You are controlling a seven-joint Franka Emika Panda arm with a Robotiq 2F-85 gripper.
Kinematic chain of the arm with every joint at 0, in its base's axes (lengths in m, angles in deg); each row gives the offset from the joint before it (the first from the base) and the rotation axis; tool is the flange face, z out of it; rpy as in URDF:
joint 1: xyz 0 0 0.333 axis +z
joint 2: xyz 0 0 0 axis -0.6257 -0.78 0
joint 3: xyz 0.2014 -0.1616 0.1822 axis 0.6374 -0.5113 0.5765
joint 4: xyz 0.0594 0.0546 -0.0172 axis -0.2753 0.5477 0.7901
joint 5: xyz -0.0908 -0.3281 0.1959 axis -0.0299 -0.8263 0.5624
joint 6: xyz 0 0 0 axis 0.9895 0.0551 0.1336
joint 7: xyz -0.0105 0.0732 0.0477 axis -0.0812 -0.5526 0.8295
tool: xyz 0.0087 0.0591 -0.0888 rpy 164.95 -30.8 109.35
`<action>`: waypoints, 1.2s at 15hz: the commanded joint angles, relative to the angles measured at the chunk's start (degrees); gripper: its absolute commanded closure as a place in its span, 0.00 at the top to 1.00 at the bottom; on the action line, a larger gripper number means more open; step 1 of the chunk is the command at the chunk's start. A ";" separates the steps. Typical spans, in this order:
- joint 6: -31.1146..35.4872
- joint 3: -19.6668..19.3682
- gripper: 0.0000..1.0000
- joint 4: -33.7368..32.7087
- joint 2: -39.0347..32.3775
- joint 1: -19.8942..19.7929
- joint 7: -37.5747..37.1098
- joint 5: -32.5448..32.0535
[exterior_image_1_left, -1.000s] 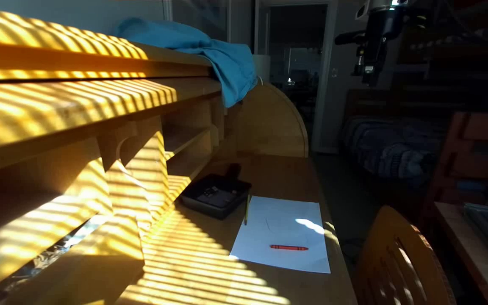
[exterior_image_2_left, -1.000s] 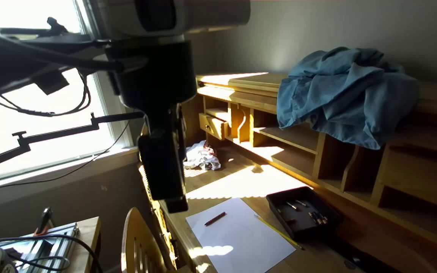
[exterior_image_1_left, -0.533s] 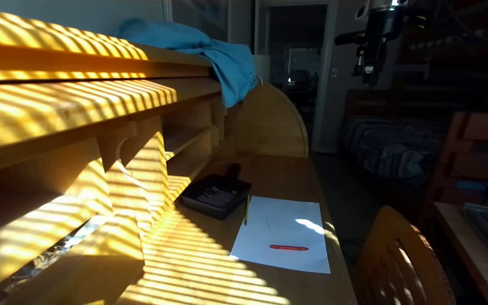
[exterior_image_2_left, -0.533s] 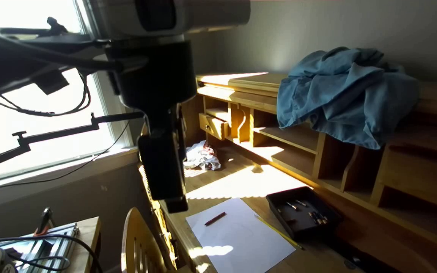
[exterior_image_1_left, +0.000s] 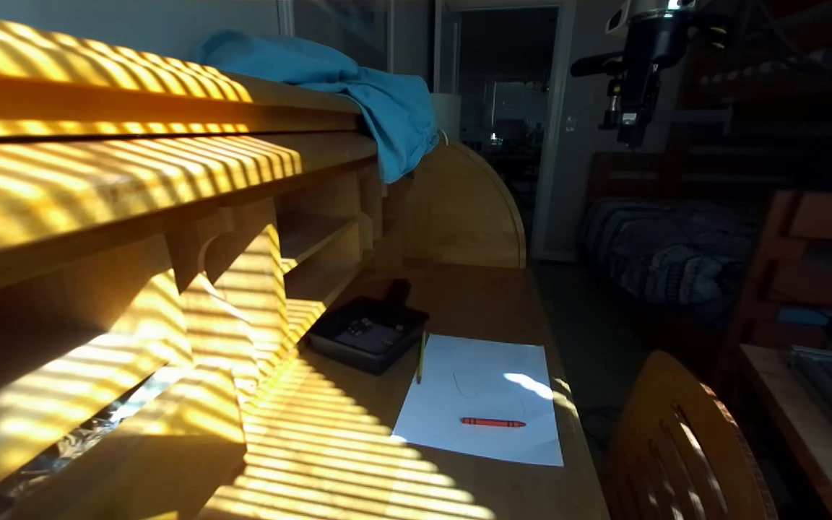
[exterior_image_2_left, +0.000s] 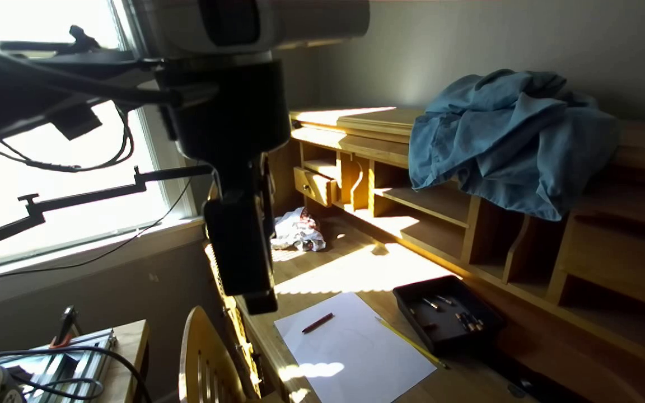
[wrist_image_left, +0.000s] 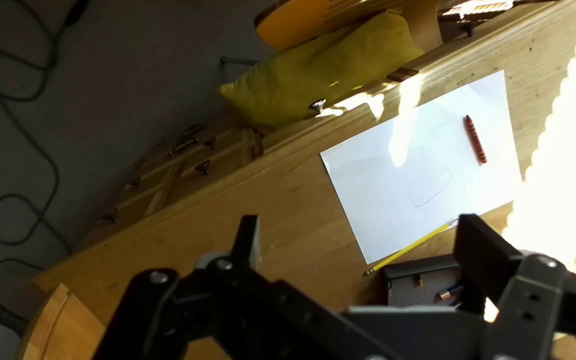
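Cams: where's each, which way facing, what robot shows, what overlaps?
Wrist view: on the arm, facing down past the open tool at desk and paper; both fingers show.
In an exterior view: near one desk end, facing along the shelves toward a doorway; arm's end and tool, upper right.
In an exterior view: close by the arm, facing across the desk, window at left; arm and tool large, mostly left.
Both exterior views share paper, crayon, black tray, blue cloth.

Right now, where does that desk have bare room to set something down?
Bare wood shows between the white paper and curved side panel; the sunlit stretch between paper and crumpled bundle looks mostly bare. It's crowded along the paper edge where the yellow pencil lies beside the black tray.
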 commanded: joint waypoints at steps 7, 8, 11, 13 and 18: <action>-0.13 0.99 1.00 -0.13 -0.19 -1.15 0.44 0.51; -0.13 0.98 1.00 -0.13 -0.19 -1.15 0.44 0.51; -0.13 0.98 1.00 -0.13 -0.19 -1.15 0.44 0.51; -0.13 0.98 1.00 -0.13 -0.19 -1.15 0.44 0.51; -0.47 0.86 1.00 -0.91 -0.41 -1.64 1.42 -1.03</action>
